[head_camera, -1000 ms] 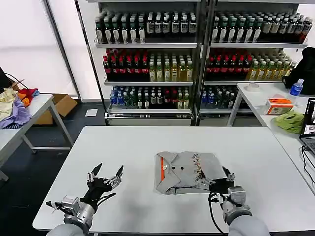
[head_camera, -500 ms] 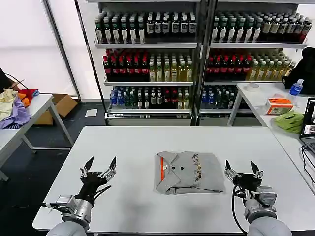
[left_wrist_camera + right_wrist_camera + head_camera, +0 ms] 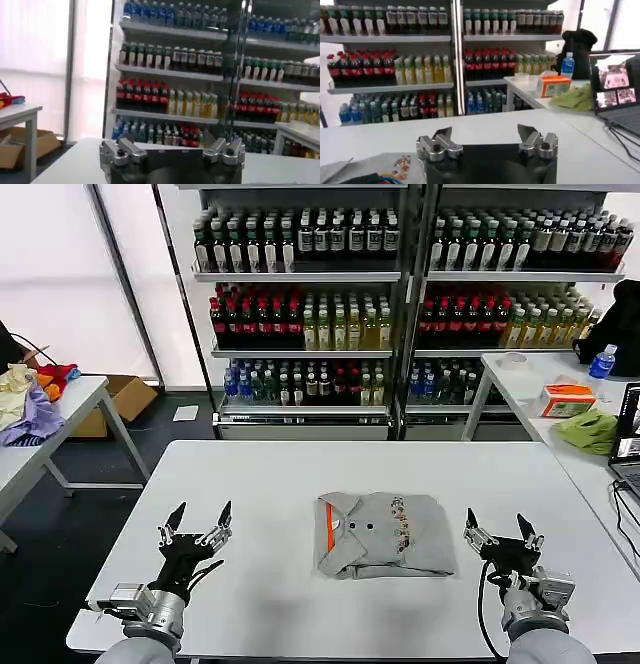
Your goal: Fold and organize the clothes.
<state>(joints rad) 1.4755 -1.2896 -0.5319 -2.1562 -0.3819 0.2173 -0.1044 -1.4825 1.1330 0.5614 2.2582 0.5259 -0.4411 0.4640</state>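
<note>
A light grey shirt (image 3: 382, 534) lies folded in a neat rectangle at the middle of the white table (image 3: 300, 474), its collar, buttons and orange stripe at the left and the multicolour print down the right part. My right gripper (image 3: 497, 529) stands open just right of the shirt, clear of the cloth. My left gripper (image 3: 198, 518) is open over bare table well to the left of it. An edge of the shirt (image 3: 385, 167) with its print shows in the right wrist view beside the open right gripper (image 3: 486, 134). The left gripper (image 3: 171, 145) holds nothing.
Shelves of bottles (image 3: 400, 304) stand behind the table. A side table at the right carries a lime-green cloth (image 3: 590, 430), an orange box (image 3: 567, 398) and a laptop (image 3: 630, 439). Coloured garments (image 3: 30, 399) lie on a table at the left.
My right gripper let go of the shirt's right edge, opened and drew back to the right. The left gripper shifted slightly left and back. The shirt now lies flat.
</note>
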